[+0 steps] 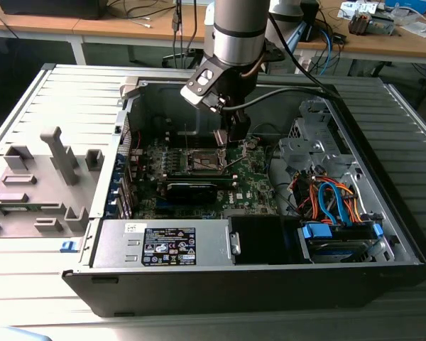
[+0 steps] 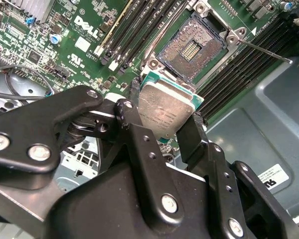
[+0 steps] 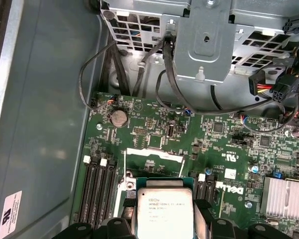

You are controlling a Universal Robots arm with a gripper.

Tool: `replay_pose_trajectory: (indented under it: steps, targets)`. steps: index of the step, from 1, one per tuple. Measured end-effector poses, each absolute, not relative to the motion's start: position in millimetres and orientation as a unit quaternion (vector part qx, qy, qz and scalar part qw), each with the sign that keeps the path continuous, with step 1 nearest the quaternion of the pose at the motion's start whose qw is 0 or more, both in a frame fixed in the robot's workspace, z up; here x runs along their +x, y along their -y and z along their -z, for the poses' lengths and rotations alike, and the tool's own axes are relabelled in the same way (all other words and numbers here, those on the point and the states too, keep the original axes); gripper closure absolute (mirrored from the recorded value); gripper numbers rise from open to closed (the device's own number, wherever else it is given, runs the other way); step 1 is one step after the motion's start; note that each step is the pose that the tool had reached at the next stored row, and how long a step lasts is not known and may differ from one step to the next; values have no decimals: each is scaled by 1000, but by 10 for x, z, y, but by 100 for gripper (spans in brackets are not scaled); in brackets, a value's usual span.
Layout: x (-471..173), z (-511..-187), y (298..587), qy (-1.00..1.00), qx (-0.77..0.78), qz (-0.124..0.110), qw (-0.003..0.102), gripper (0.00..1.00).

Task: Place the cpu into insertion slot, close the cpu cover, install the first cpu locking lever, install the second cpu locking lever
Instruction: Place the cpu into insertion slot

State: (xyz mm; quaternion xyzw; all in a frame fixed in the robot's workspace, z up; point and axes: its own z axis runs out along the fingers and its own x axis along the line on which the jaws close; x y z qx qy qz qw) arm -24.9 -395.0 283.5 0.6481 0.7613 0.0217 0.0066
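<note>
1. Between the fingers of your gripper (image 2: 165, 105), clamped by two opposite edges, sits the cpu (image 2: 162, 122), its metal top showing in both wrist views.
2. Just beyond it the insertion slot (image 2: 192, 50) lies uncovered, contact field bare, apart from the cpu.
3. You're on step one, I judge: seating calls for squaring the cpu to that slot and keeping it level.
4. Farther out, the motherboard (image 1: 255, 177) and open case (image 1: 170, 99) surround it.
</note>
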Motion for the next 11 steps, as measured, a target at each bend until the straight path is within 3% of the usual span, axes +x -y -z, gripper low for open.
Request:
replay_pose_trajectory:
  steps: [11]
  targets:
    - [-250,-2828,3950,-754,656,-22,7,45]
